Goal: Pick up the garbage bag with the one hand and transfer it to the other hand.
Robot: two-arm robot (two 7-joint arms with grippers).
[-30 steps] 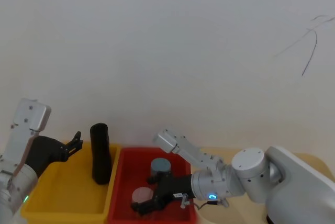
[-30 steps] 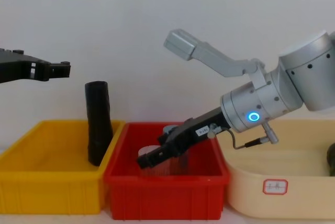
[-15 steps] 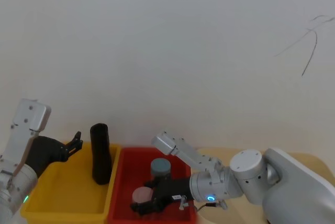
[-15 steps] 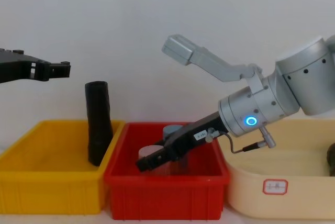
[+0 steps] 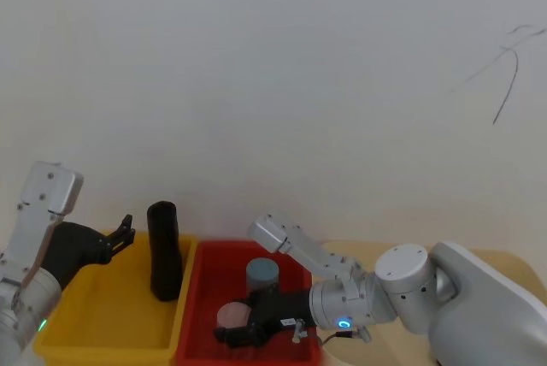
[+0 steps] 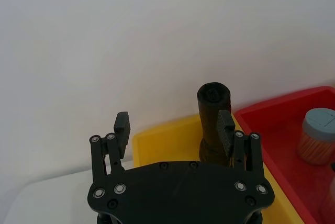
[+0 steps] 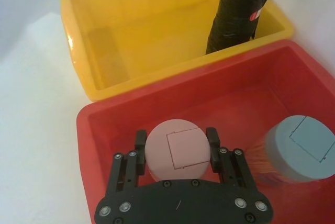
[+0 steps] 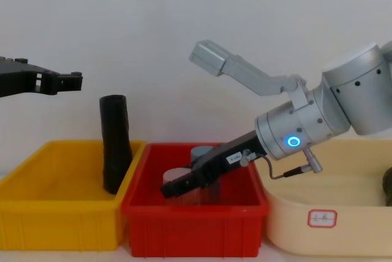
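The garbage bag (image 5: 163, 250) is a thick black roll standing upright in the yellow bin (image 5: 102, 342), leaning on the wall it shares with the red bin (image 8: 196, 228). A small red mark shows on the bag (image 7: 238, 9) in the right wrist view. My left gripper (image 6: 174, 126), on the green-ringed arm, hovers open above the yellow bin, short of the bag's top (image 6: 212, 94) and apart from it. My right gripper (image 7: 176, 137), on the blue-ringed arm, reaches down into the red bin with its fingers pressed on both sides of a pink-lidded jar (image 7: 175, 149).
A grey-lidded jar (image 7: 298, 148) stands in the red bin beside the pink one. A cream tub (image 8: 331, 225) sits to the right of the red bin. A plain white wall rises behind the bins.
My right gripper has sunk a little lower into the red bin around the pink-lidded jar. The left arm and the garbage bag have not moved.
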